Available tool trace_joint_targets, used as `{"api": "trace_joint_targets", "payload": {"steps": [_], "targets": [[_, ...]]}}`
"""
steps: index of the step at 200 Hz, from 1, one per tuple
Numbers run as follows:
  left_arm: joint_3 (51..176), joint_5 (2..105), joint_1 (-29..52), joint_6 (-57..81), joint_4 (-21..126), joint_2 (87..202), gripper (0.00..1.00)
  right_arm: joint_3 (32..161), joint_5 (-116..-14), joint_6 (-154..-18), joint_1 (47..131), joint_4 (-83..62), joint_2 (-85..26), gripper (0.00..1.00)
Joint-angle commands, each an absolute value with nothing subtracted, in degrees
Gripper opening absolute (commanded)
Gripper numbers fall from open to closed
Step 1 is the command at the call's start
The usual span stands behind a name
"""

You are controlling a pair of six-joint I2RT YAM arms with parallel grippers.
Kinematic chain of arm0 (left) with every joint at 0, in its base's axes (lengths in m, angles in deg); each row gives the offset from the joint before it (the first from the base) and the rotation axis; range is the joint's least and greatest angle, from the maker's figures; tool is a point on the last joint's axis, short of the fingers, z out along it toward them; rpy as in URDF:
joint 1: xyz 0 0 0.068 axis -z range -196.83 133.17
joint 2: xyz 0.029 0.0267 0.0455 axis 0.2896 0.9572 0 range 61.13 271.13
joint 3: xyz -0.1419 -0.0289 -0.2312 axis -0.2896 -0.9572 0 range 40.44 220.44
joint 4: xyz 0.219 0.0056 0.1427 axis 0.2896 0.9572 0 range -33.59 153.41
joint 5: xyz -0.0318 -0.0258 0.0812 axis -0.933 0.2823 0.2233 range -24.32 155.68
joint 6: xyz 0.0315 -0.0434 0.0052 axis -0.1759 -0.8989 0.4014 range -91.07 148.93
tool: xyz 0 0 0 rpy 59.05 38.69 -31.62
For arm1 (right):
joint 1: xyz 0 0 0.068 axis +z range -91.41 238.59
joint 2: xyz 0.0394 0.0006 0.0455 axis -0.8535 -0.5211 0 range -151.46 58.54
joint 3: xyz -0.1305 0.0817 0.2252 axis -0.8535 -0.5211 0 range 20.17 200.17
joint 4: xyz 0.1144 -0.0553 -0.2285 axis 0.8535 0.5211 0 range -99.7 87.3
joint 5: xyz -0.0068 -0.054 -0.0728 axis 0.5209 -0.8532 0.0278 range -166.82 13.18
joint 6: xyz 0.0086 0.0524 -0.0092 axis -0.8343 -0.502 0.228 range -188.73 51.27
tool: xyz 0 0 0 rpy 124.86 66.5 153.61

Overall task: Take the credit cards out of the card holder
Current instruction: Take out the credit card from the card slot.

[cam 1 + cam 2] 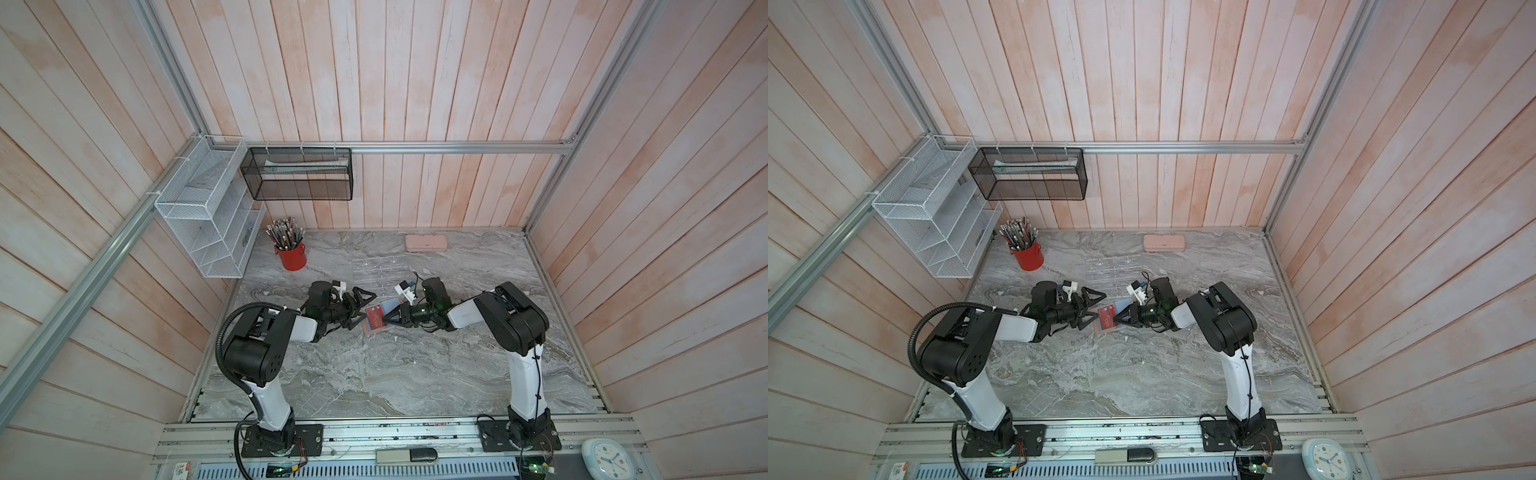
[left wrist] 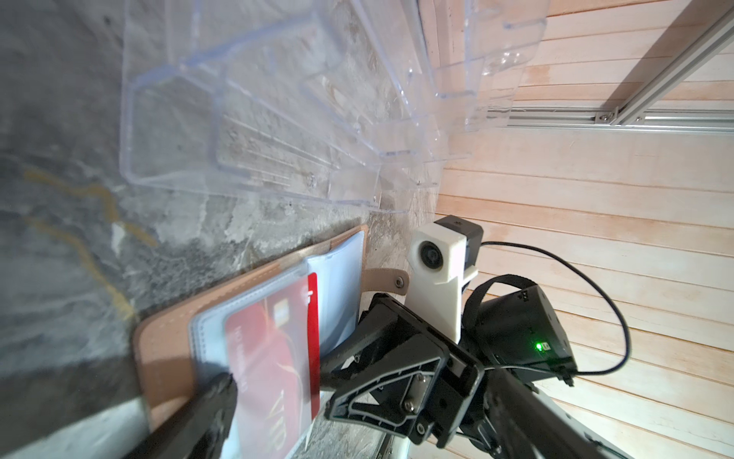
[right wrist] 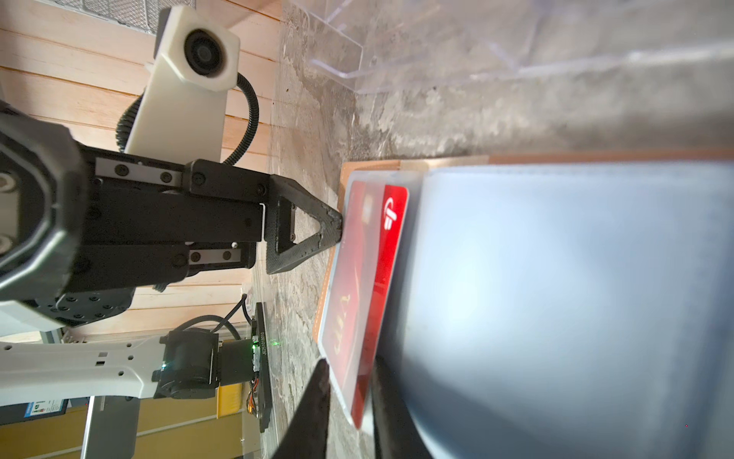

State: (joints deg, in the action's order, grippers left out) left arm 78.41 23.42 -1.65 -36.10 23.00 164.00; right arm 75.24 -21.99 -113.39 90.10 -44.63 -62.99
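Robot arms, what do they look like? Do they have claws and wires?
Each arm has white tube links and chunky black joints. The left arm wears a ribbed black hose; the right arm, a thin black cable. The left claw and right claw are black, with hollow triangle fingers and a white boxy camera behind each.

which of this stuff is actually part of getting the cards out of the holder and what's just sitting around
In the job: card holder, red VIP card, left hand, right hand.

Lying about: clear acrylic rack, pink case, red pencil cup, white wire shelf, black mesh basket, clock.
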Motion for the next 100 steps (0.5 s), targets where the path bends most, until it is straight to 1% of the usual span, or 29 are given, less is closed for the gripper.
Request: {"api": "trace_joint_targets", "payload": {"steps": [1, 54, 100], "targets": [[76.6, 23.8, -1.9, -34.7, 25.9, 166.0, 1.00, 75.8, -22.0, -115.0, 90.7, -47.3, -65.2, 0.15], [76.2, 23.8, -2.1, -34.6, 25.9, 166.2, 1.00, 75.6, -22.3, -116.1, 90.7, -49.0, -65.9, 0.00], [76.1, 23.7, -2.4, -34.3, 26.1, 166.0, 1.00, 74.8, -22.8, -116.4, 90.6, -50.0, -65.6, 0.00]]}}
